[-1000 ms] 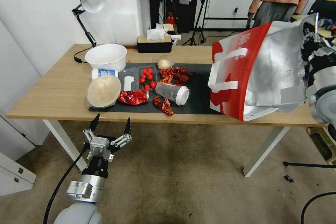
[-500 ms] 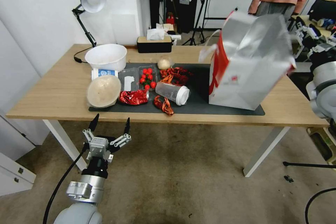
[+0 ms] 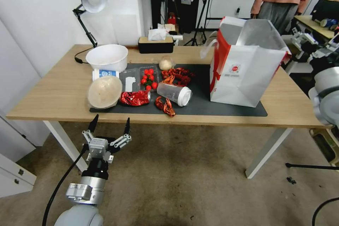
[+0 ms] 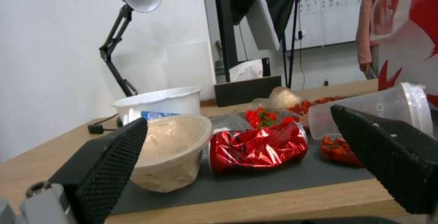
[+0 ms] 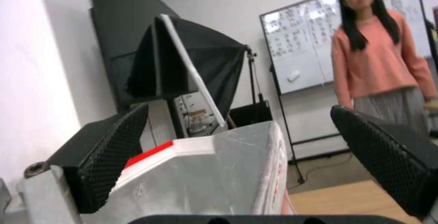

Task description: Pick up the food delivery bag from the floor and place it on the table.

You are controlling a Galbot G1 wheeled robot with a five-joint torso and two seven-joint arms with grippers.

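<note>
Table (image 3: 53, 102) bears mat (image 3: 212, 107), lamp (image 3: 90, 10)

Left arm low and forward, wrist pointing up and ahead, left gripper (image 3: 109, 125) about level with both dark fingers spread wide and nothing between them; black cable trailing down from the wrist along the forearm. In the left wrist view, same gripper (image 4: 237, 148) with textured finger pads (image 4: 114, 162) set well apart. Right arm raised at the far right, grey forearm at the edge of the head view, right gripper (image 3: 312, 44) held high and turned inward, its fingers also parted wide and empty in the right wrist view (image 5: 237, 152).
</note>
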